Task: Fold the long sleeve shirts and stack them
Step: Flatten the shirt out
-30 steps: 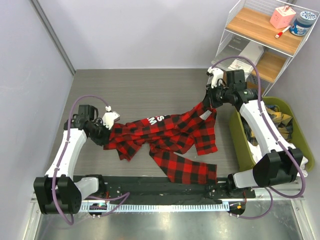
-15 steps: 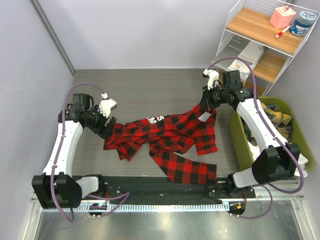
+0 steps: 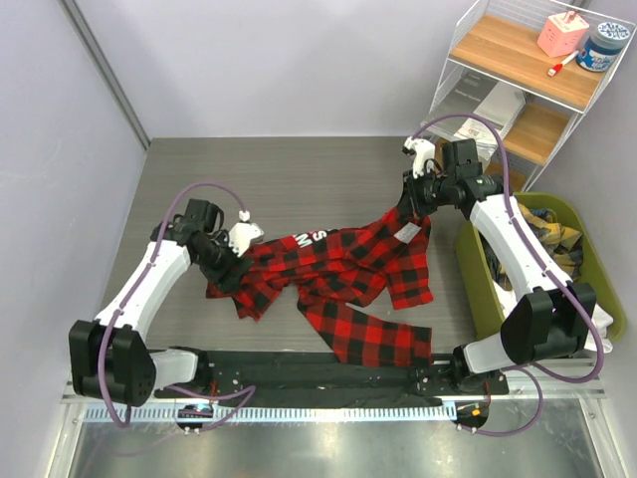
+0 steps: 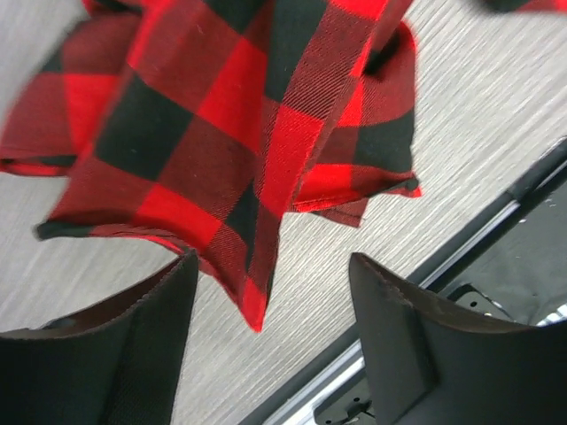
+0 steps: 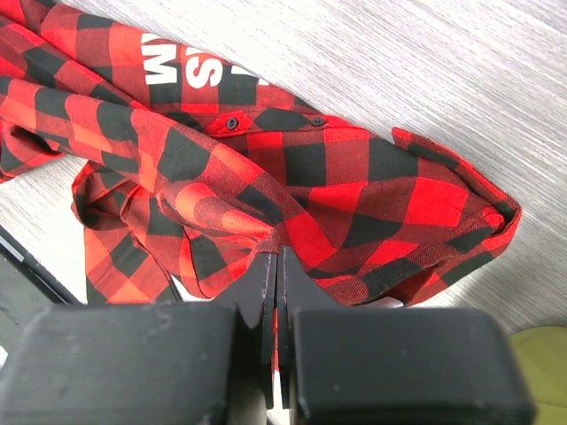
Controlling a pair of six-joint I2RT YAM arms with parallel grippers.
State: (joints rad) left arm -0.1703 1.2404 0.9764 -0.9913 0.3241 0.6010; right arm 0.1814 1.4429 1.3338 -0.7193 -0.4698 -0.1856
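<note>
One of the long sleeve shirts (image 3: 343, 269), a red-and-black check flannel with white lettering (image 3: 309, 238), lies crumpled across the middle of the table. My right gripper (image 3: 410, 203) is shut on a fold of the shirt (image 5: 292, 177) at its far right end, and the cloth is pinched between the fingertips (image 5: 266, 266). My left gripper (image 3: 232, 267) hovers open over the shirt's left end. In the left wrist view a corner of the shirt (image 4: 221, 115) hangs between the spread jaws of the left gripper (image 4: 272, 266), and neither finger grips it.
An olive green bin (image 3: 474, 274) with more cloth inside stands at the right, beside the right arm. A wire shelf unit (image 3: 528, 90) with small items stands at the back right. A black bar (image 3: 318, 370) runs along the near table edge.
My left gripper opened and let go of the shirt's left end, then swung right over that end. The right gripper held its fold and stayed shut.
</note>
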